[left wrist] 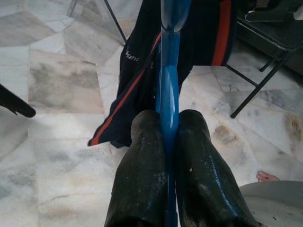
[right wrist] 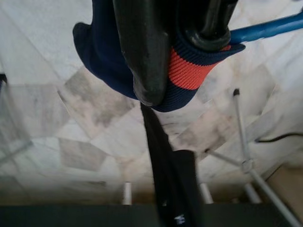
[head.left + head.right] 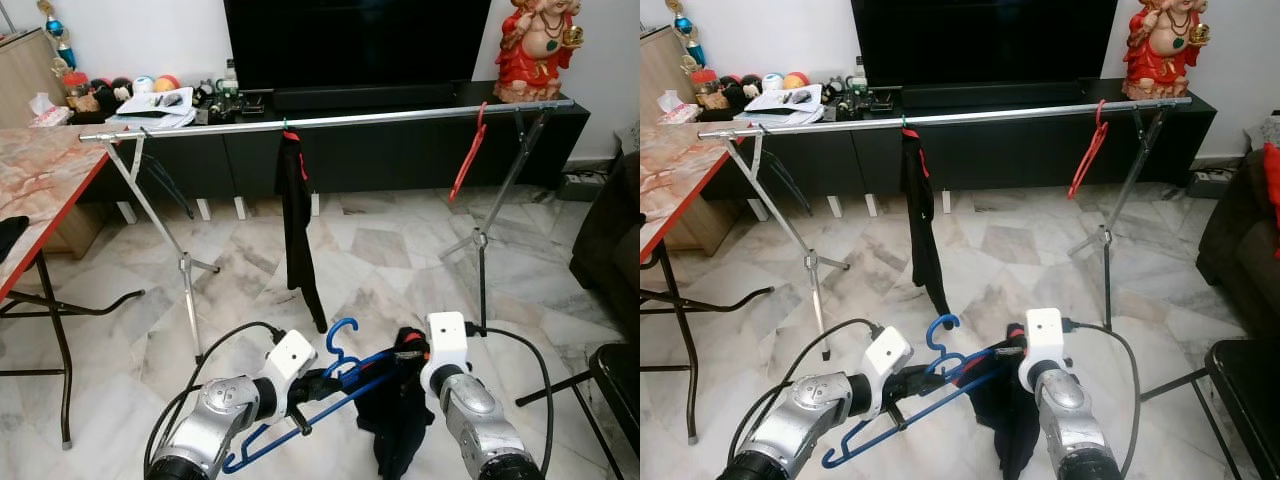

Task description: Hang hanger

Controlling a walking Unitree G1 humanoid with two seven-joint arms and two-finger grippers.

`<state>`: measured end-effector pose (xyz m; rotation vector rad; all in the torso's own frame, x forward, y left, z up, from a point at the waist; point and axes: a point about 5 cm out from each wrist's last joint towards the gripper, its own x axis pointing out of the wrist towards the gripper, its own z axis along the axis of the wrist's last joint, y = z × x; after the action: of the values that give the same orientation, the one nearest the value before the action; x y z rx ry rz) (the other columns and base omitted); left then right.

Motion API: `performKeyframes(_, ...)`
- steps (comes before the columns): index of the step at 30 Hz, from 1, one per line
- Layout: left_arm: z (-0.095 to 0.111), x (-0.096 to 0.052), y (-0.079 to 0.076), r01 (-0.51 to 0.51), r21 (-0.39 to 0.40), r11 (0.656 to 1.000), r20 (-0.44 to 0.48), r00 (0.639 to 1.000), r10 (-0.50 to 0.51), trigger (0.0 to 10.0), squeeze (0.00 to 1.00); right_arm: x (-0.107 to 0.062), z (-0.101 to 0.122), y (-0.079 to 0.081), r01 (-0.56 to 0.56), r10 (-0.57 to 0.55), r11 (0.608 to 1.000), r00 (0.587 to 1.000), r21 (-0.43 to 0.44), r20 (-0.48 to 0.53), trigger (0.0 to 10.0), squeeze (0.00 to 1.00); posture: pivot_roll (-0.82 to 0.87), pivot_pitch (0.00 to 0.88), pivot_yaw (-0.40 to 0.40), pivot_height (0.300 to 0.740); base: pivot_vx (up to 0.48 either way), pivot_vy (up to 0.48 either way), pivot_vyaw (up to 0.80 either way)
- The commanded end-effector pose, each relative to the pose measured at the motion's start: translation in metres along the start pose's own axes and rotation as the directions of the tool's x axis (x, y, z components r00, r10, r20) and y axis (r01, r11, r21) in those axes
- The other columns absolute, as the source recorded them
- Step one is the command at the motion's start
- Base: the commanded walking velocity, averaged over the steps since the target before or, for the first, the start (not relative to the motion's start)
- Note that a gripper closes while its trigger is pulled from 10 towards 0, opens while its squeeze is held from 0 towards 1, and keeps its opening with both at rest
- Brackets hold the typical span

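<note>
A blue plastic hanger (image 3: pixel 330 385) is held low in front of me, hook up. My left gripper (image 3: pixel 310 388) is shut on its bar; in the left wrist view both fingers (image 1: pixel 142 156) clamp the blue bar (image 1: pixel 169 94). My right gripper (image 3: pixel 408 352) is shut on the red-trimmed collar (image 2: pixel 184 71) of a dark navy garment (image 3: pixel 398 415) that drapes over the hanger's right end. The metal rail (image 3: pixel 330 121) of the clothes rack crosses ahead, well above both grippers. A black garment (image 3: pixel 296 220) and an empty red hanger (image 3: pixel 468 152) hang on it.
An orange-edged marble-pattern table (image 3: pixel 40 190) stands at the left. A black TV console (image 3: pixel 400 140) with a TV and a red statue (image 3: pixel 535 45) lies behind the rack. A dark chair (image 3: pixel 615 385) is at the lower right, a sofa edge (image 3: pixel 610 240) at the right.
</note>
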<state>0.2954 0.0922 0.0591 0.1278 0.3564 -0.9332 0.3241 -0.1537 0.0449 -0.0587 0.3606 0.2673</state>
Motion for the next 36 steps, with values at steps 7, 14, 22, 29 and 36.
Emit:
performKeyframes(7, -0.002, -0.002, 0.002, -0.011, -0.010, 1.000, -0.005, 1.000, 0.011, 10.0, 0.00, -0.006, 0.014, -0.001, -0.064, 0.066, 0.997, 0.997, -0.049, 0.038, 10.0, 0.00, 0.04, 0.028, 0.057, 0.740, 0.000, 0.000, 0.00)
performKeyframes(14, -0.003, -0.002, 0.007, -0.057, 0.017, 0.998, -0.023, 0.998, 0.057, 10.0, 0.00, -0.012, 0.009, -0.010, 0.055, -0.055, 0.997, 0.998, 0.047, -0.001, 10.0, 0.00, 0.03, 0.030, 0.059, 0.740, 0.000, 0.000, 0.00)
performKeyframes(22, -0.002, -0.002, 0.011, -0.099, 0.021, 0.995, -0.017, 0.995, 0.099, 10.0, 0.00, -0.018, -0.015, -0.018, 0.134, -0.126, 0.989, 0.984, 0.061, -0.125, 10.0, 0.00, 0.04, 0.036, 0.058, 0.740, 0.000, 0.000, 0.00)
performKeyframes(29, -0.002, -0.003, 0.010, -0.078, 0.007, 0.997, -0.012, 0.997, 0.078, 10.0, 0.00, -0.017, -0.003, 0.003, -0.029, 0.031, 0.999, 0.998, 0.043, -0.055, 10.0, 0.00, 0.04, 0.040, 0.059, 0.740, 0.000, 0.000, 0.00)
performKeyframes(36, -0.004, -0.003, 0.006, -0.038, -0.007, 0.999, -0.015, 0.999, 0.038, 10.0, 0.00, -0.015, 0.020, 0.009, -0.095, 0.095, 0.995, 0.993, -0.008, 0.070, 10.0, 0.00, 0.04, 0.040, 0.060, 0.740, 0.000, 0.000, 0.00)
